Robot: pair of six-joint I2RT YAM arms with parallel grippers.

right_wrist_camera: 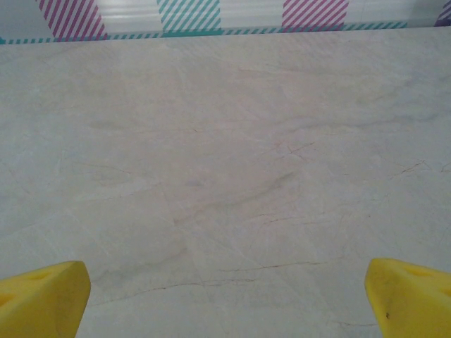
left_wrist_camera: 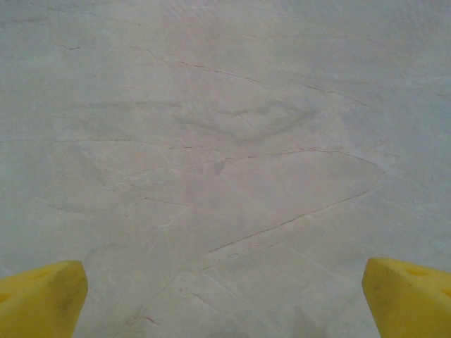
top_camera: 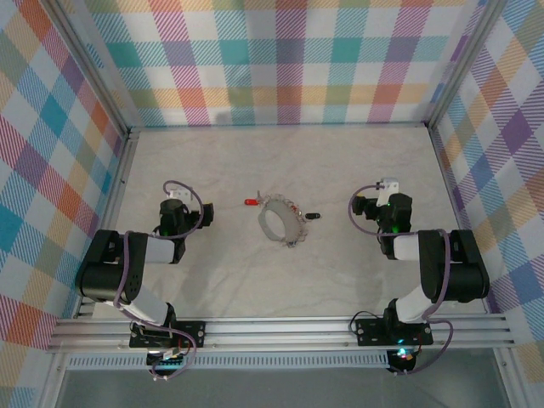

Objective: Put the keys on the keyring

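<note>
Keyring (top_camera: 278,221) lies mid-frame on the bench (top_camera: 212,161) in my top view. At left, my left gripper (left_wrist_camera: 224,282) stands wide apart, empty. The red key (top_camera: 252,202) sits just left of the ring, the black key (top_camera: 313,216) just right. My right gripper (right_wrist_camera: 225,282) is likewise spread, empty.

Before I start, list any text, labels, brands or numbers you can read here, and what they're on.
None readable in any view.
The keyring, red-headed key and black-headed key: too small to show any marking.
The plaid walls and marble-look table: patterns only, no lettering.
</note>
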